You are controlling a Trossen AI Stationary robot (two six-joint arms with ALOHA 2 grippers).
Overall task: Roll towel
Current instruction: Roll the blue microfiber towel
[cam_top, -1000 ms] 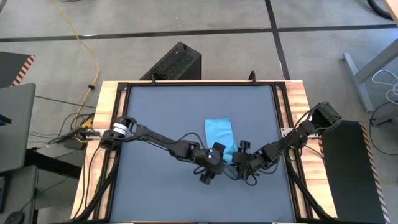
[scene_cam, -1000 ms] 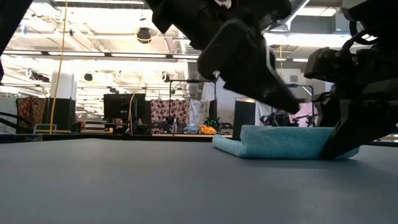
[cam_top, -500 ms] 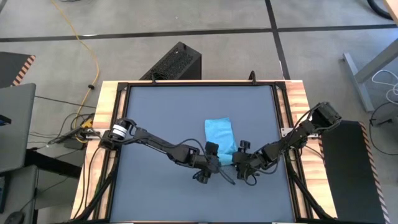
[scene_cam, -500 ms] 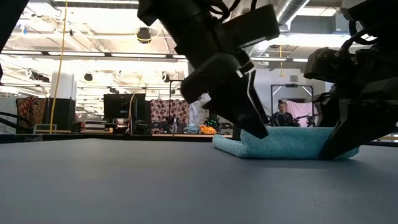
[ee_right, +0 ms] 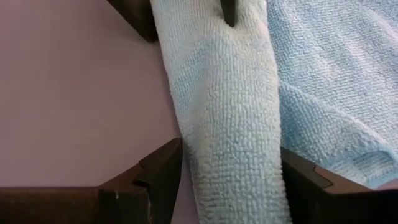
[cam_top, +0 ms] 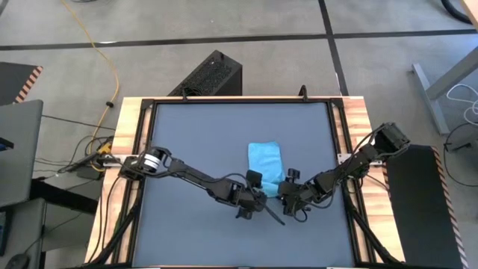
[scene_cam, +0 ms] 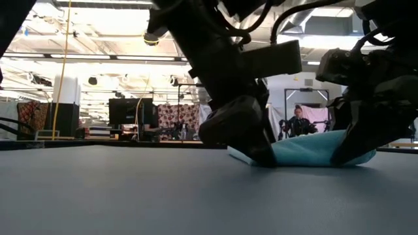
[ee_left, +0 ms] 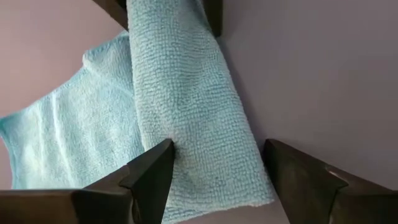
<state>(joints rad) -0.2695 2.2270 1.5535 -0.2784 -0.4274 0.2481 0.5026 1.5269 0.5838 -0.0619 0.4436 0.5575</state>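
The sky-blue towel (cam_top: 265,158) lies right of the tabletop's middle, its near end rolled into a thick roll (ee_left: 199,118) that runs left to right. The rest (ee_left: 62,137) lies flat on the table beyond the roll. My left gripper (ee_left: 214,149) is open over the roll's left end, one finger (ee_left: 152,171) at the seam between roll and flat cloth, the other (ee_left: 292,171) on the near side. Whether they touch it, I cannot tell. My right gripper (ee_right: 230,152) is part open over the roll's right end (scene_cam: 353,140). My right gripper straddles the roll at its right end, one finger on each long side (ee_right: 186,155). The fingers (ee_right: 163,171) slant down from the table's right and lie along the roll. The roll rests on the table.
Dark grey tabletop (cam_top: 194,134) lies bare to the left and far side of the towel. A wooden frame (cam_top: 127,149) rims the table. A black box (cam_top: 213,75) stands on the floor beyond the far edge. A person (scene_cam: 299,121) sits far off in the room.
My left gripper has come down toward the roll's left end and tipped its fingers steeply downward, staying open. It now straddles the roll.
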